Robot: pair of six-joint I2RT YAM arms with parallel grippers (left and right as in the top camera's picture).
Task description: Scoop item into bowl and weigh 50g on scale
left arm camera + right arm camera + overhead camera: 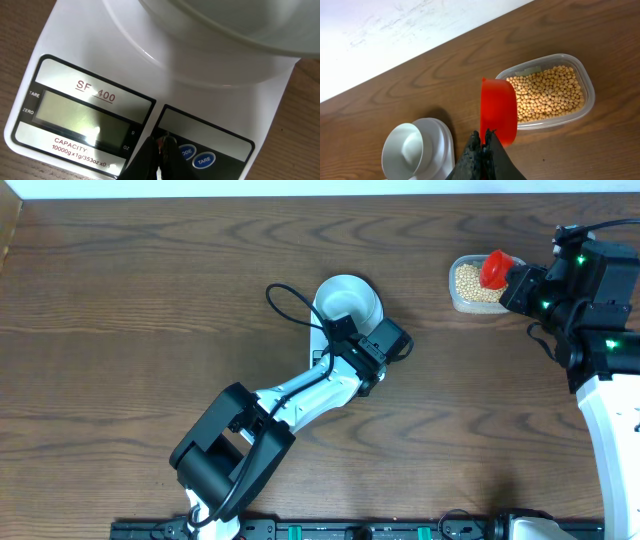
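Counter (130,310): wood, wide bare stretch left of bowl (345,298).
Left hand (161,147): together, tips at scale (100,55) button panel.
Right hand (483,142): clamped on red scoop (498,110) over tub (587,90) rim.

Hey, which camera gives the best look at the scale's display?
The left wrist view: the scale's display sits close up and legible, apparently blank. Overhead, the left arm covers most of the scale, hiding the display. The right wrist view shows only the scale's edge under the bowl.
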